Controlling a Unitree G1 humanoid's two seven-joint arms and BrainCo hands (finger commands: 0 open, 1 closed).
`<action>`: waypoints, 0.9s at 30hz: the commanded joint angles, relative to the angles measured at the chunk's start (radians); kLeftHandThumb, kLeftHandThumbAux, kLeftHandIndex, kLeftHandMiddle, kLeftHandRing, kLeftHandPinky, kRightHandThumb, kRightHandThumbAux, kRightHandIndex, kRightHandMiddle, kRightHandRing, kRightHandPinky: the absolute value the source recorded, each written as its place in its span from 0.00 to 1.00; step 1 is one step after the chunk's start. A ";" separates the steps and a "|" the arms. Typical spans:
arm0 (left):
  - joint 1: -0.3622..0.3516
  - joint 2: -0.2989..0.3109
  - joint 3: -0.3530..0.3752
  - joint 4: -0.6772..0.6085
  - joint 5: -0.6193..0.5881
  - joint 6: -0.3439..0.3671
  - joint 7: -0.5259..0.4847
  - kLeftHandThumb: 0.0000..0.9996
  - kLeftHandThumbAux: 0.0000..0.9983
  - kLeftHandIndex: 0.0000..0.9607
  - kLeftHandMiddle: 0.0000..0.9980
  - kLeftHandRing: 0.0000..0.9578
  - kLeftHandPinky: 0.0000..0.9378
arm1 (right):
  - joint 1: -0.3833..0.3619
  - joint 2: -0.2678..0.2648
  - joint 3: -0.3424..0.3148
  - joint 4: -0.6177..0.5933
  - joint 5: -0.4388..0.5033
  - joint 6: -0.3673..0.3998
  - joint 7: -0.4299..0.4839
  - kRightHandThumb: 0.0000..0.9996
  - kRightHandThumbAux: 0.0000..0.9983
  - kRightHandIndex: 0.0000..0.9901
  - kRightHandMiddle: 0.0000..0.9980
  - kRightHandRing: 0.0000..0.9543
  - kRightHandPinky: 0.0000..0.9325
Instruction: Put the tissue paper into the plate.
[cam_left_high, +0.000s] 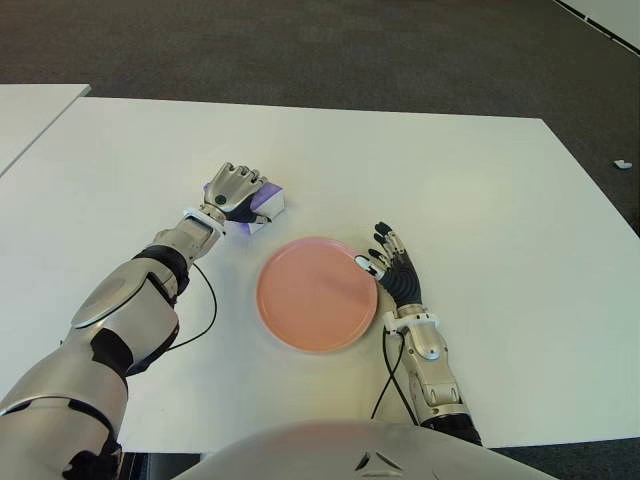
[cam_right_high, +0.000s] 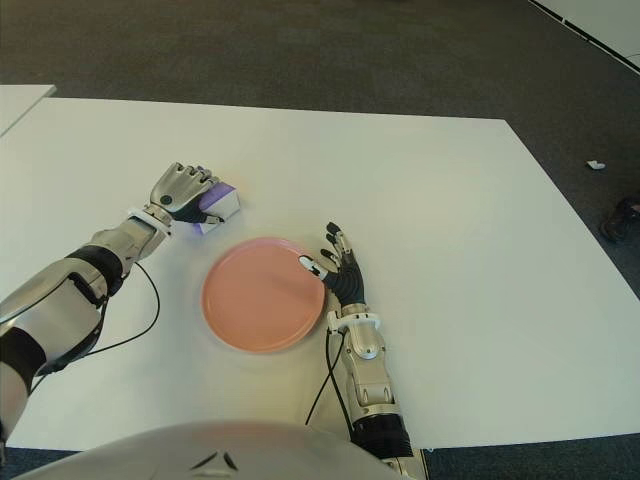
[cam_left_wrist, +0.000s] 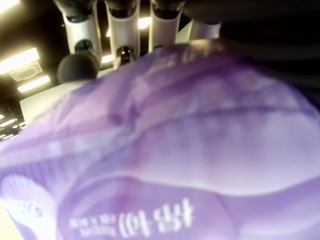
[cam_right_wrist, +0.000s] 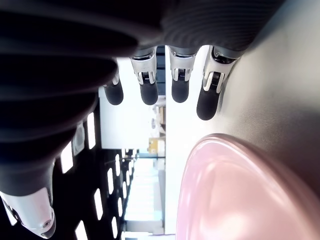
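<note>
A purple-and-white tissue pack (cam_left_high: 268, 204) lies on the white table (cam_left_high: 470, 200), left of and beyond the pink plate (cam_left_high: 317, 293). My left hand (cam_left_high: 234, 192) covers it from above with fingers curled over it. In the left wrist view the purple wrapper (cam_left_wrist: 165, 150) fills the frame, with fingers (cam_left_wrist: 117, 30) wrapped over its far side. Beside the plate's right rim is my right hand (cam_left_high: 390, 262), its fingers spread and holding nothing; the right wrist view shows its straight fingertips (cam_right_wrist: 150, 92) and the plate rim (cam_right_wrist: 240, 185).
A second white table (cam_left_high: 30, 115) stands at the far left, across a narrow gap. Dark carpet (cam_left_high: 330, 50) lies beyond the table's far edge. Black cables (cam_left_high: 205, 310) trail from both wrists over the tabletop.
</note>
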 joint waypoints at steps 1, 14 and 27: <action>0.035 0.023 0.021 0.018 -0.014 -0.018 -0.056 0.73 0.70 0.46 0.83 0.86 0.85 | 0.041 -0.005 -0.003 0.076 -0.002 0.059 -0.001 0.00 0.66 0.01 0.05 0.02 0.02; -0.043 0.100 0.122 -0.050 -0.066 -0.061 -0.046 0.73 0.70 0.46 0.82 0.85 0.86 | 0.034 -0.004 -0.002 0.090 0.004 0.032 0.006 0.00 0.67 0.01 0.05 0.02 0.02; -0.026 0.186 0.260 -0.286 -0.129 -0.166 -0.076 0.73 0.70 0.46 0.84 0.86 0.88 | 0.031 -0.001 0.002 0.089 0.003 0.037 0.004 0.00 0.66 0.01 0.04 0.01 0.01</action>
